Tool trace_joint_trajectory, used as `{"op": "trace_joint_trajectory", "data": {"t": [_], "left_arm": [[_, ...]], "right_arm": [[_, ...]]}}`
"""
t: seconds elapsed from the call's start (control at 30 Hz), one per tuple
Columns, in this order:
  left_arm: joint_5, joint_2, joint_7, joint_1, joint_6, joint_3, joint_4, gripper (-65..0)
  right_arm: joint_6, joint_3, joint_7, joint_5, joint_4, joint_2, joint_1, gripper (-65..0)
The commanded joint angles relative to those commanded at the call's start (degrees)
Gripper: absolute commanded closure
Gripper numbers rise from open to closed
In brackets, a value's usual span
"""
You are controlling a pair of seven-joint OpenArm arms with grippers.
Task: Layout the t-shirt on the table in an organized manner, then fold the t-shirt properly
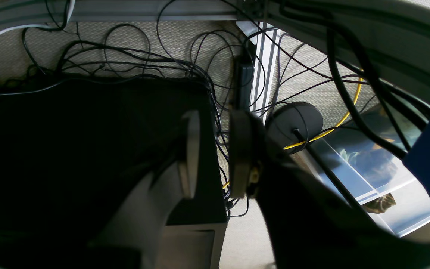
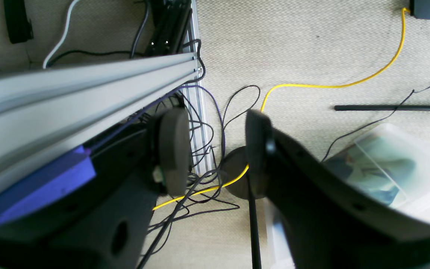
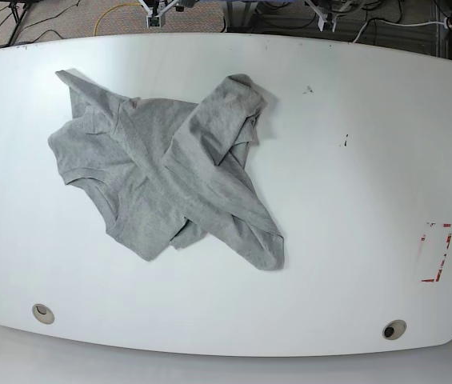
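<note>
Base view shows you the t-shirt [image 3: 166, 180] crumpled on the worktop [image 3: 346, 240], nothing laid out or folded, while left end effector [image 1: 215, 153] and right end effector [image 2: 215, 149] hang parted, empty.

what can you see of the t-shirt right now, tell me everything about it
The t-shirt is heather-grey, soft knit by its look, and lies crumpled on the left half of the white table in the base view. Part of it is folded diagonally over the rest, ending in a rounded lobe at lower right. No lettering shows. One corner points toward the far left edge. Only the tabletop touches it; no gripper is near it, and neither wrist view shows it.
</note>
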Motion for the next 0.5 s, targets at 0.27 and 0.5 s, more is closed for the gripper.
{"op": "trace_joint_trajectory", "data": {"t": [0.27,0.5], "left_arm": [[0.0,-0.1,0.1,-0.3,0.0,-0.2,0.4,-12.4],[-0.4,-0.2,-0.5,-0.1,0.2,-0.1,0.1,-12.5]], "right_arm": [[-0.01,0.0,0.1,-0.1,0.1,0.0,-0.2,-24.1],[-0.15,-0.2,-0.4,0.0,-0.7,-0.1,1.7,-23.3]]}}
